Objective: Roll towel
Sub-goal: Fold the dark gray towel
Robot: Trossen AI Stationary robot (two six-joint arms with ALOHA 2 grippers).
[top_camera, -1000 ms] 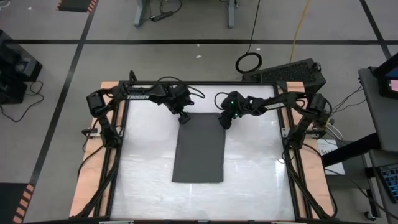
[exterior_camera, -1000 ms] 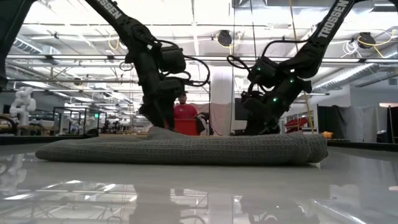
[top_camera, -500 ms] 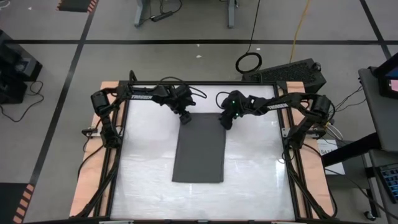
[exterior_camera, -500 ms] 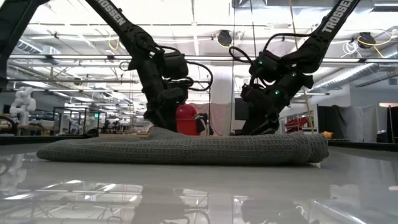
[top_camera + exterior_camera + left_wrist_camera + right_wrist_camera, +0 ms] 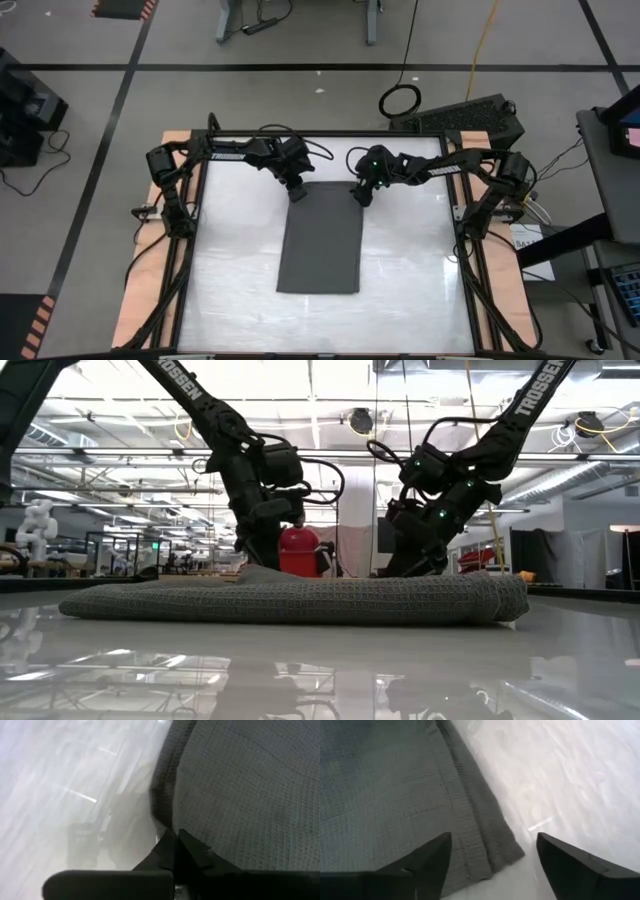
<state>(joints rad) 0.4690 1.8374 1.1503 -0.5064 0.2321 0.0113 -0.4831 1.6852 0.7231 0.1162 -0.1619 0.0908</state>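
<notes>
Towel [image 5: 320,238] lies flat mid-tabletop [image 5: 420,290], and you should note its long axis runs from the short edge by the arm bases straight out to the free end. Both grippers sit on that base-side edge. Your left gripper [image 5: 297,192] is pressed together at the towel's left corner, seemingly pinching the hem. Your right gripper [image 5: 362,194] hangs spread over the right corner, gripping nothing. Rolling, I judge, must travel along that long axis.
</notes>
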